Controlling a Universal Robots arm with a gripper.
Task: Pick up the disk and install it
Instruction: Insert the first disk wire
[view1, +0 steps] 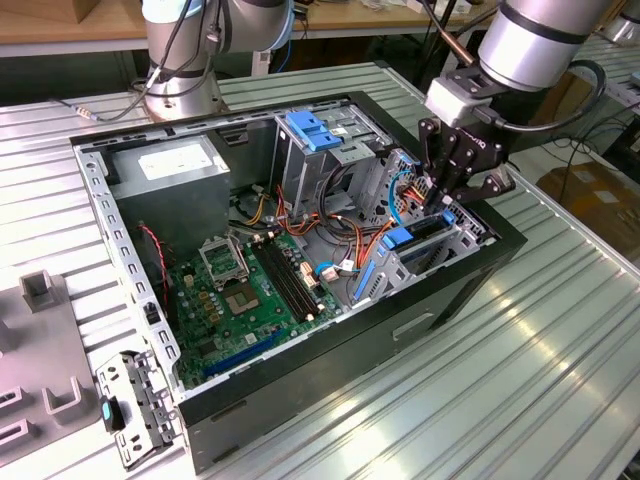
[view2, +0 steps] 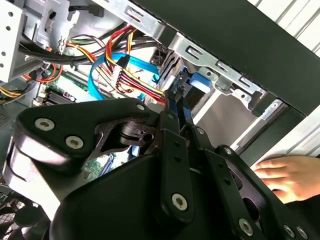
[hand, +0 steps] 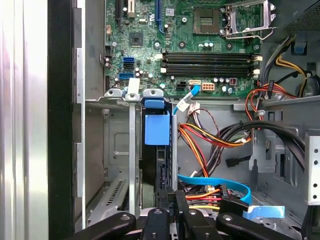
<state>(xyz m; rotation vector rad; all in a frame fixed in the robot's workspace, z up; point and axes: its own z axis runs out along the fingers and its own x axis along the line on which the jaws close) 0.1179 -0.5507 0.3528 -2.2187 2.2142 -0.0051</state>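
Gripper (view1: 447, 196): fingers pinched the disk's edge.
Disk (hand: 159, 150): stood on edge in the drive bay at the case's (view1: 470, 275) right end in the exterior view.

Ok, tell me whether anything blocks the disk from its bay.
Nothing visible does. In the first wrist view the disk sits edge-on, already inside the cage slot, with the hand closed on its edge. The cables run beside the cage, not across the slot.

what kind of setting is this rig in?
Likely a robotics lab or assembly test bench: an open PC case lies on a ribbed metal table, grey fixture blocks sit beside it, and the tool works at the drive bay.
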